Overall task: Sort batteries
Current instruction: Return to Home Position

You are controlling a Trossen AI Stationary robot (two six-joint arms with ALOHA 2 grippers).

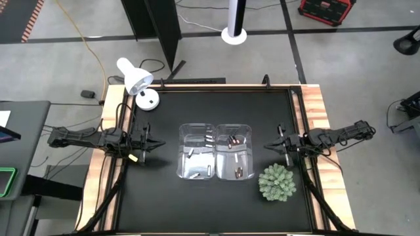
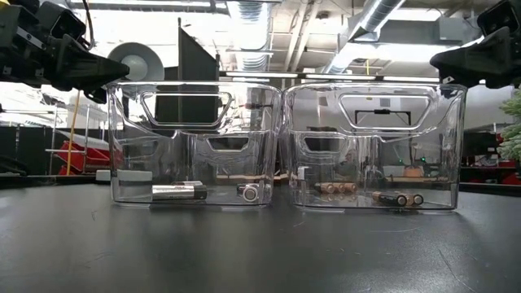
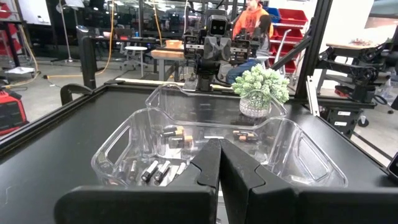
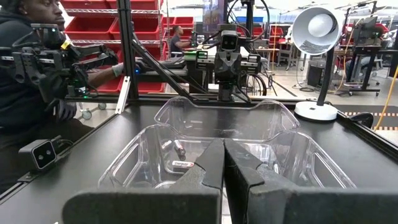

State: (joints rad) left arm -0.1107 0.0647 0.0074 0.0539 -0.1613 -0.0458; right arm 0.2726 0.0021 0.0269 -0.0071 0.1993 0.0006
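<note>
Two clear plastic bins stand side by side at the middle of the black table. The left bin holds silvery-white batteries lying on its floor. Dark batteries with copper ends lie in the right bin. My left gripper hovers left of the left bin, shut and empty, pointing at it. My right gripper hovers right of the right bin, shut and empty, facing it.
A white desk lamp stands at the table's far left corner. A small potted green plant sits near the right bin's near right corner, close under the right arm. Wooden rails edge the table's left and right sides. People show in the room beyond.
</note>
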